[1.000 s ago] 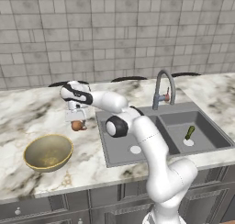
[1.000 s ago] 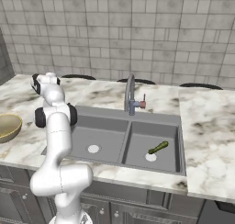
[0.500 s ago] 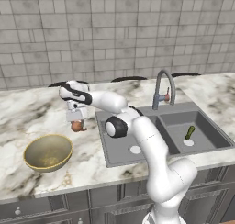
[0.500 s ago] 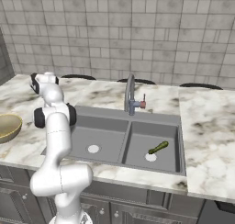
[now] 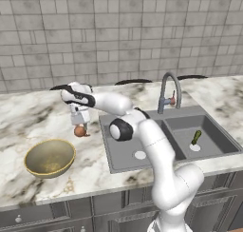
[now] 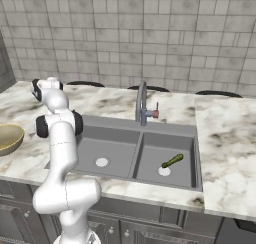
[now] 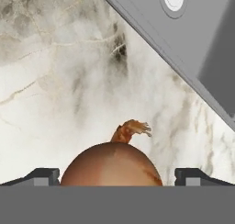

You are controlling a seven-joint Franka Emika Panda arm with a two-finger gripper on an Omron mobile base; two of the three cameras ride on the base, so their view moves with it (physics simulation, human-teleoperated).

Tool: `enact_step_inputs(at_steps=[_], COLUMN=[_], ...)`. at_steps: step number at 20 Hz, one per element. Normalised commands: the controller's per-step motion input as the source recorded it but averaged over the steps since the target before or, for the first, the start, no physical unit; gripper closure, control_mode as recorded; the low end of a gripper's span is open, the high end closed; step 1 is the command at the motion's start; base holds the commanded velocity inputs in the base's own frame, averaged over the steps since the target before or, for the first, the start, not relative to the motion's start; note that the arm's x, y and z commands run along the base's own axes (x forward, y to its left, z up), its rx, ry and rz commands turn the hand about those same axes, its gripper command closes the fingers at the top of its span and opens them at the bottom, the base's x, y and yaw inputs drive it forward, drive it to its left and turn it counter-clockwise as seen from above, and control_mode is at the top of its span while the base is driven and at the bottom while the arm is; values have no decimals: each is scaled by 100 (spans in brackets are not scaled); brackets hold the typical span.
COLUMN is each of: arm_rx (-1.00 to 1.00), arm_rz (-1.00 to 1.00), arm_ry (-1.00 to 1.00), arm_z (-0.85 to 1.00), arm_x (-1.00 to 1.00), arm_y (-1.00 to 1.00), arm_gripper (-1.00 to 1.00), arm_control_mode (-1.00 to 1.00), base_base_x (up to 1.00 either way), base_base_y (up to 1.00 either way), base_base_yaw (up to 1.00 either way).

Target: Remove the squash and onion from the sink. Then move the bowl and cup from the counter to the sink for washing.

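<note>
Squash (image 5: 195, 137) is what the coming move turns on, and it lies well apart from the claw (image 5: 80, 125) — off to the arm's right, in the far basin of the sink (image 5: 142, 116), with the faucet (image 5: 165, 91) and the whole near basin between them. From the right side the squash (image 6: 172, 161) lies slanted, its long axis running from near the white drain hole (image 6: 164, 171) up and away toward the basin's back corner, one end close to that hole. The claw stands wide, holding nothing: its two tips flank the onion (image 7: 111, 164) without visibly pressing on it, and the onion (image 5: 80, 130) rests on the counter (image 5: 28, 126) just left of the sink's rim, its little dry tip pointing away from the hand. I judge the onion as delivered, then, and the squash as the one thing left in the sink. To reach it the arm would have to lift clear, swing right across the near basin, and, I would guess, turn the wrist so the tips close across the slim body rather than along it. The bowl (image 5: 49, 157) sits on the counter in front of the onion, near but not touching it.
</note>
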Motion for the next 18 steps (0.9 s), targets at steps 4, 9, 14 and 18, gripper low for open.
enact_step_inputs(at_steps=[4, 9, 14, 18], arm_rx=[-1, 0, 0, 0], arm_rz=[-8, -4, 0, 0], arm_ry=[-18, -24, -29, -31], arm_z=[10, 13, 15, 11], arm_x=[-15, -17, -20, -29], arm_y=[-23, -22, -21, -27], arm_gripper=[-100, -100, -100, -100], arm_control_mode=[-100, -100, -100, -100], base_base_x=[0, 0, 0, 0], base_base_y=[0, 0, 0, 0], base_base_yaw=[0, 0, 0, 0])
